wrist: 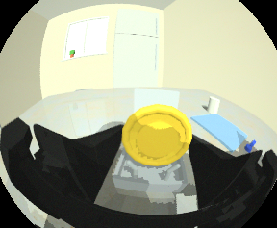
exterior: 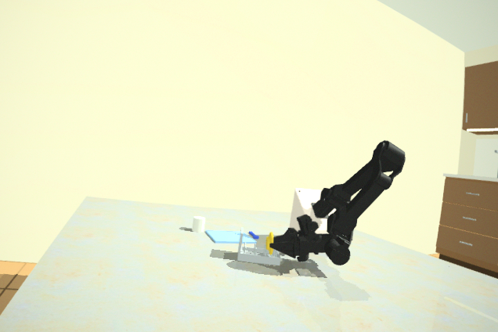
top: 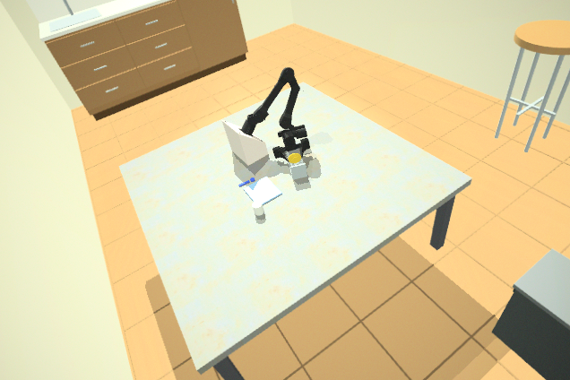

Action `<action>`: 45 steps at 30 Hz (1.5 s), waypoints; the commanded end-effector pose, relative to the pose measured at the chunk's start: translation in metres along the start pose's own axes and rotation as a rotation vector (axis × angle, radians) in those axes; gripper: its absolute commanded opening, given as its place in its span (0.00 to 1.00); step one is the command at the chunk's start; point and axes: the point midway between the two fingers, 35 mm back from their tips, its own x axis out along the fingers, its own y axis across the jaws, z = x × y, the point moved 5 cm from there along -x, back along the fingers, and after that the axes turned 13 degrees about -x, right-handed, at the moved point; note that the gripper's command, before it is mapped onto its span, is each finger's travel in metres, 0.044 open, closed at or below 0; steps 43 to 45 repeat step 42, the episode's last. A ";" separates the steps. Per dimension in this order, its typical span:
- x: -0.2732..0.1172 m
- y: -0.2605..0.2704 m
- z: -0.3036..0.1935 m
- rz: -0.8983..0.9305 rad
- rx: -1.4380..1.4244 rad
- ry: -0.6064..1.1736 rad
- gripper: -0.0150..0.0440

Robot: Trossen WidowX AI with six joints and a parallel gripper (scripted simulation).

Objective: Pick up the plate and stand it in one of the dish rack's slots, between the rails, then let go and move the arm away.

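White, a tall board (top: 248, 148) (exterior: 301, 203) stands close by the arm, on its right side. If the arm swings that way when it backs off, an elbow or wrist could bump it.

Next comes the gripper (top: 293, 156) (exterior: 272, 244) (wrist: 157, 131). Its fingers pinch the yellow plate (top: 295, 158) (exterior: 269, 241) (wrist: 157, 136), one on each side. The plate stands up on its edge, over the robot's end of the grey dish rack (top: 299, 173) (exterior: 259, 258) (wrist: 147, 184). I cannot tell if its bottom edge is down in a slot. If it sits on top of a rail, letting go could make it tip or roll out. If one finger sticks to the rim, pulling back could drag the plate or nudge the rack. So the fingers should spread wide first, then go straight back.

Past the rack's far end there is room on the table (top: 349, 228) (exterior: 140, 279) (wrist: 59, 110).

Off to the right lie a blue stick (top: 246, 183) (exterior: 253, 235) (wrist: 250, 145) and a flat blue pad (top: 264, 192) (exterior: 227, 236) (wrist: 217, 129). Farther off is a white cup (top: 258, 210) (exterior: 198, 224) (wrist: 214, 105), well apart from the rack.
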 end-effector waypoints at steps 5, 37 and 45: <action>0.000 0.000 0.000 0.000 0.000 0.000 0.93; -0.004 -0.002 0.117 -0.023 -0.068 -0.004 0.93; 0.007 -0.005 0.119 -0.087 -0.193 0.045 0.93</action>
